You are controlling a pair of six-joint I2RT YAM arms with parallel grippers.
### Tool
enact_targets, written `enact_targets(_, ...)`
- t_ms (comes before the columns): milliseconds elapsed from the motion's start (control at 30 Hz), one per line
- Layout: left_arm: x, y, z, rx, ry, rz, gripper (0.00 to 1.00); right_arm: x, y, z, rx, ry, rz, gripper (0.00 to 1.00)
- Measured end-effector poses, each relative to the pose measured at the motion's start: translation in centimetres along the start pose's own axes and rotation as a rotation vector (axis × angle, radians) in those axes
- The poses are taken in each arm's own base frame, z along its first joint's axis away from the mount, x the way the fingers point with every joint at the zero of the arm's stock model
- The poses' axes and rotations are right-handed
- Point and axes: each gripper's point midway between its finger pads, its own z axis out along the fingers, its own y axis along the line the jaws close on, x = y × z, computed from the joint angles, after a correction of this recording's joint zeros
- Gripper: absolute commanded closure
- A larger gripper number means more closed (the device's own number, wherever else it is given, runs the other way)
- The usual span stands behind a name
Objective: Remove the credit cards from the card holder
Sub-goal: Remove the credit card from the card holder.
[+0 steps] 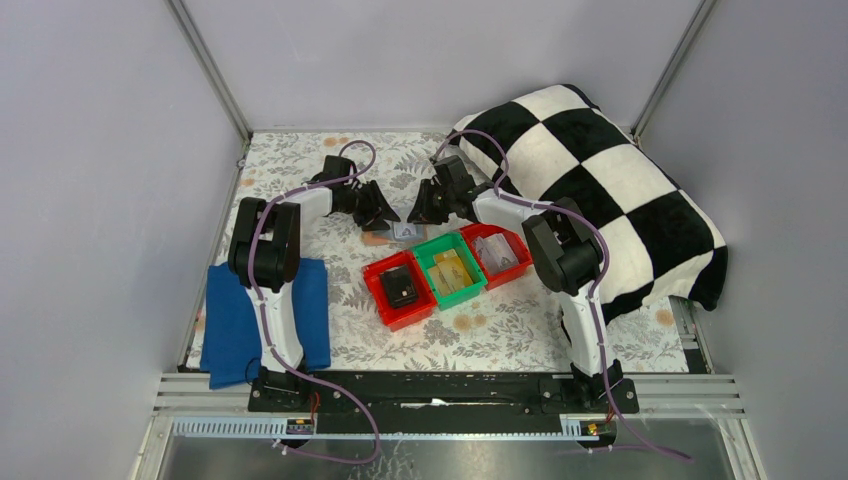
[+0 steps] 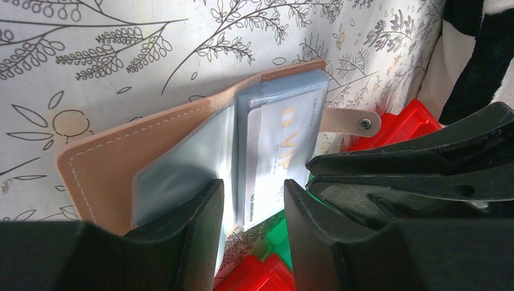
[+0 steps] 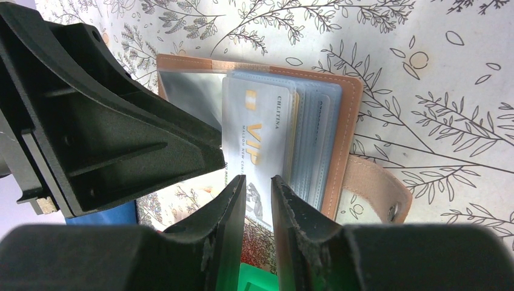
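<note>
The salmon-pink card holder (image 1: 405, 233) lies open on the floral tablecloth, its clear sleeves facing up (image 2: 121, 157) (image 3: 351, 109). A white credit card with gold "VIP" lettering (image 2: 282, 139) (image 3: 257, 133) sticks partway out of the top sleeve toward the bins. More credit cards (image 3: 315, 133) stay stacked in the sleeves beneath it. My left gripper (image 1: 385, 218) (image 2: 253, 188) is open, straddling the card's near end, one finger (image 2: 200, 212) over the left sleeve. My right gripper (image 1: 415, 215) (image 3: 257, 180) hovers over the same card end, jaws narrowly apart, nothing pinched.
Just in front of the holder stand three bins: a red one (image 1: 400, 290) with a black item, a green one (image 1: 450, 270) with yellowish cards, and a red one (image 1: 495, 255) with pale cards. A blue cloth (image 1: 265, 320) lies left, a checkered blanket (image 1: 600, 180) right. The snap strap (image 2: 351, 121) juts out.
</note>
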Motion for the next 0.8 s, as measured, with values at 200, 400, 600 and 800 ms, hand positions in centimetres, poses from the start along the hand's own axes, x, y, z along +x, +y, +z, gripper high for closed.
enact_targets(200, 0.00, -0.01, 0.00, 0.000, 0.000, 0.000, 0.54, 0.00, -0.01, -0.01, 0.000, 0.000, 0.000, 0.70)
enact_targets(400, 0.00, -0.01, 0.00, 0.000, 0.000, 0.000, 0.54, 0.01, -0.04, -0.05, 0.001, -0.003, -0.001, 0.70)
enact_targets(600, 0.01, 0.02, 0.02, 0.001, -0.001, 0.001, 0.54, -0.03, -0.17, -0.11, 0.005, -0.008, 0.000, 0.69)
enact_targets(800, -0.01, 0.00, 0.02, 0.002, -0.001, 0.002, 0.55, -0.06, -0.16, -0.11, 0.003, -0.012, 0.000, 0.69)
